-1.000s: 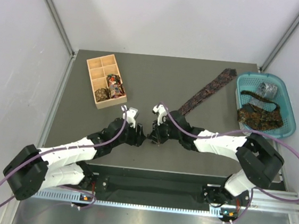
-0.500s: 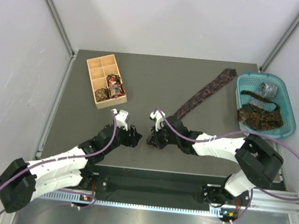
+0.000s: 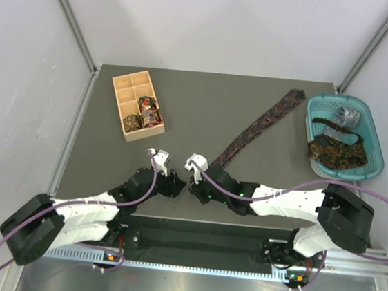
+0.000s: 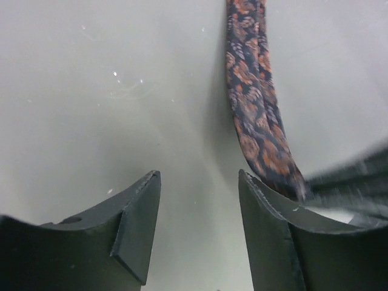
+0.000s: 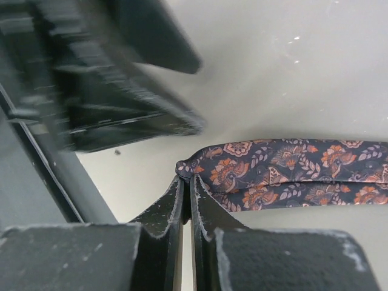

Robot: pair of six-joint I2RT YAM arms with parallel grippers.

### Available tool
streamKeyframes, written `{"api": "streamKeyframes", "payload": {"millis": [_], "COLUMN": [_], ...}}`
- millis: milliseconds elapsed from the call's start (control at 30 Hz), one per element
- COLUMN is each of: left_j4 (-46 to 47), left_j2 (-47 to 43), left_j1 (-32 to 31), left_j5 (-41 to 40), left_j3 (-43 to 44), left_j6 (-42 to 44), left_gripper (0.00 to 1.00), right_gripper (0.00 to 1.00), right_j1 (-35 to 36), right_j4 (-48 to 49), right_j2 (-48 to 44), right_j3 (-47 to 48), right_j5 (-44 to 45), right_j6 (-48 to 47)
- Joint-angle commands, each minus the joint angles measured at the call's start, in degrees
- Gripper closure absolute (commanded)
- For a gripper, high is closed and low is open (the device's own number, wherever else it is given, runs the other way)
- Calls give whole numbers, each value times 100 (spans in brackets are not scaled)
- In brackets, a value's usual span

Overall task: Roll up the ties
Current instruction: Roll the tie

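Near the middle of the table's (image 3: 184, 103) near edge, the right arm's (image 3: 292, 201) jaws are pressed together on the thin tip of a long paisley tie (image 3: 262, 121), pinching it right at its end. This tie lies flat on the table and runs in a slanted line toward the far right corner. The left arm's (image 3: 90, 211) jaws are just beside that tip. They are spread apart with only bare table between them, and the tie runs close by one of them. Near the far left corner sits a wooden box (image 3: 125, 98) with three rolled ties (image 3: 149, 109) in it. At the right edge, a teal basket (image 3: 374, 147) holds more ties (image 3: 336, 150), loose and piled up.
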Motion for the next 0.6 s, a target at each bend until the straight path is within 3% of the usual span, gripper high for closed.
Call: {"api": "streamKeyframes", "payload": {"millis": [0, 233, 567], "left_j4": [621, 673, 954], "left_j2": [576, 1525, 2238], "left_j1": [-13, -5, -13], "left_j5": [-4, -207, 707], "left_j3": [413, 808, 1046], "left_j6": [-253, -631, -956], "left_gripper": [43, 46, 50], "right_gripper": [99, 100, 100], "right_j1": [332, 604, 815], "right_j4": [-38, -100, -30], "right_j2": [31, 199, 331], "right_j3": [71, 159, 256], "right_j5": [745, 1203, 1414], "right_j6": [-219, -290, -343]}}
